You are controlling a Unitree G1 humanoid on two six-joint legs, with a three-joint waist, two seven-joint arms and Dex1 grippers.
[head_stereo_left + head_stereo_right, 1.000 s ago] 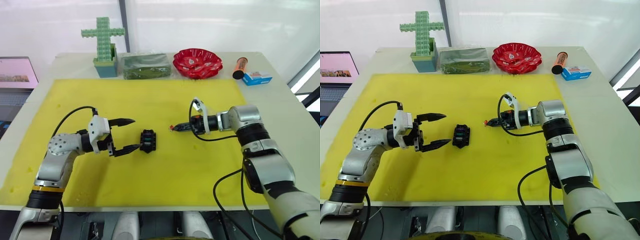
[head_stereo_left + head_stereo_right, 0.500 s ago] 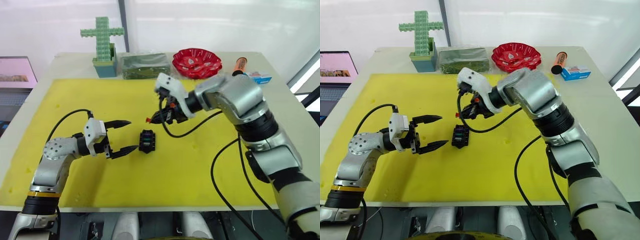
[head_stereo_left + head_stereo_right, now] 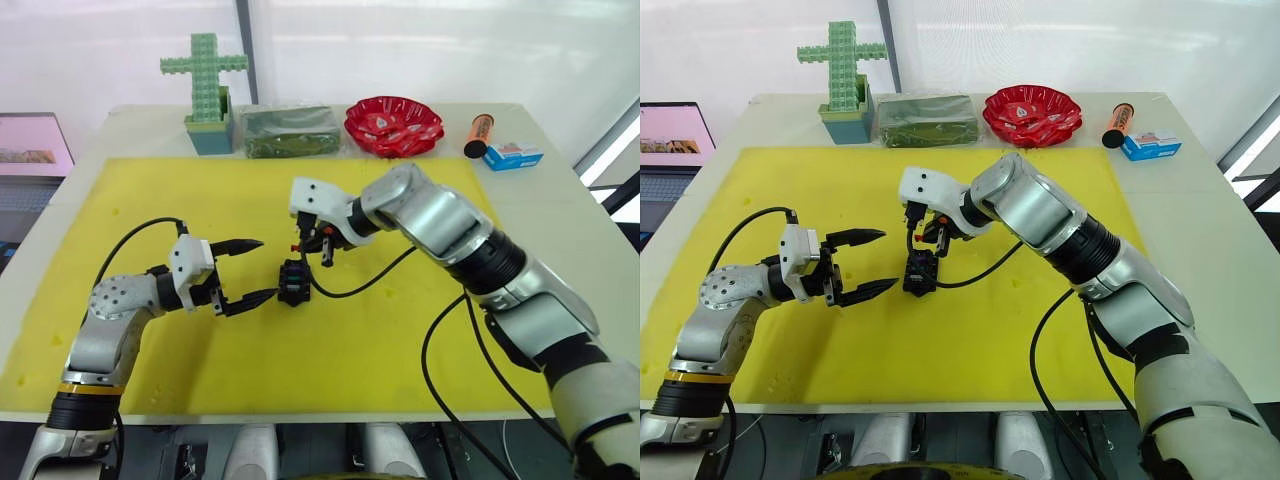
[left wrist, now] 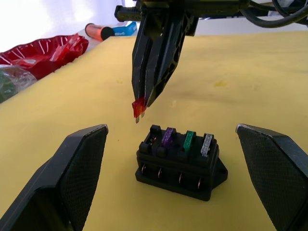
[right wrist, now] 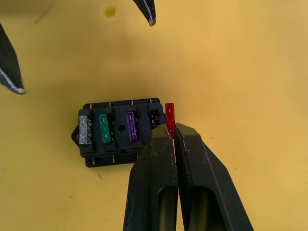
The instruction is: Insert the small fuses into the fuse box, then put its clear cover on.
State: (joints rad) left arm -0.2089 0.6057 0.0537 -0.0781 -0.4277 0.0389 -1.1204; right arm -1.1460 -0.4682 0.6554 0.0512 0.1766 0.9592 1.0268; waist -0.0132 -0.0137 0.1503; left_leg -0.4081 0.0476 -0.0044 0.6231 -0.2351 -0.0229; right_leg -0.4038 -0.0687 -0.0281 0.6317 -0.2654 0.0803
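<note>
We judge the red fuse (image 4: 138, 108) light, stiff and slick, so small that only a pinch on its plastic head will do, leaving the blades free below. Our right gripper (image 4: 142, 102) has it just so, fingers closed on the head, hanging just above the fuse box (image 4: 179, 161) over the one empty end slot. The purple fuse (image 4: 167, 136), green fuse (image 4: 189, 141) and grey fuse (image 4: 206, 144) are seated in the fuse box. The box looks light enough to skid under a push. Our left gripper (image 3: 246, 270) stands wide open just beside the fuse box, holding nothing. A second ago our right gripper was well away from the fuse box; now it is over it.
</note>
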